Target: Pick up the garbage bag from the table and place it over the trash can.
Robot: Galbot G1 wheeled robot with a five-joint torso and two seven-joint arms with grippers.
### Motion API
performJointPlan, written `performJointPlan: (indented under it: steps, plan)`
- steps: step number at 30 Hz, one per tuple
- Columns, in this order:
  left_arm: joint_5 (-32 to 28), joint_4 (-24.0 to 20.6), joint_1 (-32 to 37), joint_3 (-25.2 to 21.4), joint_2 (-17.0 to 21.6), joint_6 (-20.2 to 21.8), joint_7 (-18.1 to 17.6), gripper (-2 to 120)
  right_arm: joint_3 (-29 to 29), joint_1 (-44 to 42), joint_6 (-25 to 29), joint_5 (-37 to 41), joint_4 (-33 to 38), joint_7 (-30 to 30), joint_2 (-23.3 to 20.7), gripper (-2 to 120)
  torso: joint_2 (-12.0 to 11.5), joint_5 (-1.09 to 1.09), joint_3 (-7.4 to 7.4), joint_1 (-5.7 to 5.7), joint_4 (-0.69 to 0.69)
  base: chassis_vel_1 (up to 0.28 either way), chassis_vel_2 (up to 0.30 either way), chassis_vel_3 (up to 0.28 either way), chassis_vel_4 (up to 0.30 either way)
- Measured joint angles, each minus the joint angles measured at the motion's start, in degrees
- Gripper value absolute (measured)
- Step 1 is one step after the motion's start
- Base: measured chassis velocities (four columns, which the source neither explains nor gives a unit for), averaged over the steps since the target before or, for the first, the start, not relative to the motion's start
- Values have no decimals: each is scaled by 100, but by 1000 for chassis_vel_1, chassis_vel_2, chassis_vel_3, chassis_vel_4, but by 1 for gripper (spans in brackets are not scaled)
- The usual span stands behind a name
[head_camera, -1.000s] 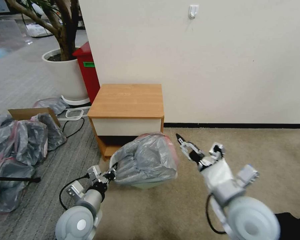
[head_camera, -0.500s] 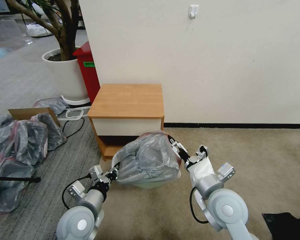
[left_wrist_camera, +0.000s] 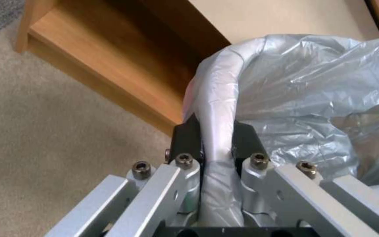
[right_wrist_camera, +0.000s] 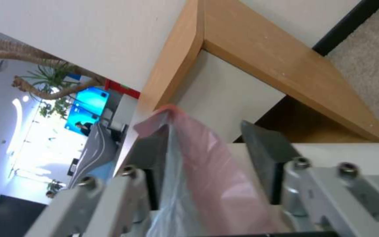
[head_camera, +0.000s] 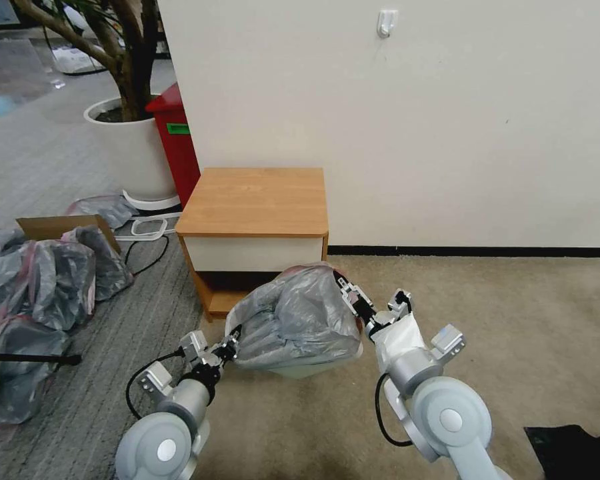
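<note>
- Far to our left on the grey floor we see a heap of grey bags [head_camera: 33, 293] with a cardboard box [head_camera: 60, 227], well apart from the work.
- Behind them stand a white planter [head_camera: 130, 150] and a tall red bin [head_camera: 177, 150], beside the wall.
- Our left gripper [head_camera: 228, 349] reaches to the left edge of the garbage bag [head_camera: 293, 323]. In the left wrist view its jaws are pinched on the rolled rim of the trash can [left_wrist_camera: 218, 108], with the bag film wrapped over that rim between them.
- The garbage bag, grey with a pink-red edge, is draped over the trash can [head_camera: 310, 368], which sits on the beige carpet just in front of the table [head_camera: 257, 200]. Only the can's cream lower edge shows below the plastic. The bag bulges up in crumpled folds and sits high on the can.
- The wooden surface of the table is bare; its white drawer front faces us and the lower shelf [left_wrist_camera: 110, 65] lies just behind the can.
- Our right gripper [head_camera: 348, 297] is at the bag's upper right edge. In the right wrist view its jaws stand spread, with the pink rim of the garbage bag [right_wrist_camera: 198, 164] lying between them, against one jaw and apart from the other.
</note>
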Motion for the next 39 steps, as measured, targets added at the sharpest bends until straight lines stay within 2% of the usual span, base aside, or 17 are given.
performJointPlan:
  steps: [1,3,5,7,9,11,12,26,39]
  plan:
    - [8,-1,3,4,-5,1,3,7,2,-2,2,0,3,-1,1,42,0,0,0,0,0,0,0,0,0]
    - [49,-1,13,20,-32,2,9,7,1,-7,4,-2,22,-5,2,28,0,0,0,0,0,0,0,0,0]
    - [55,-1,15,23,-37,2,9,7,2,-7,4,-2,23,-6,3,26,0,0,0,0,0,0,0,0,0]
    - [72,-4,27,26,-45,2,13,7,5,-9,4,-2,25,-8,4,15,0,0,0,0,0,0,0,0,0]
    - [73,-5,28,26,-45,2,14,7,6,-9,5,-3,25,-9,4,13,0,0,0,0,0,0,0,0,0]
    - [74,-8,31,23,-45,2,22,7,8,-3,17,-4,25,-12,4,2,0,0,0,0,0,0,0,0,0]
    - [75,-8,31,23,-45,2,23,7,6,2,22,-4,25,-13,5,0,0,0,0,0,0,0,0,0,0]
    - [72,8,41,41,-42,34,153,7,-5,109,58,-20,-56,-21,18,0,0,0,0,0,0,0,0,0,0]
    - [54,-155,250,-3,-9,97,354,7,32,542,-106,-330,-515,216,-254,0,0,0,0,0,0,0,0,0,0]
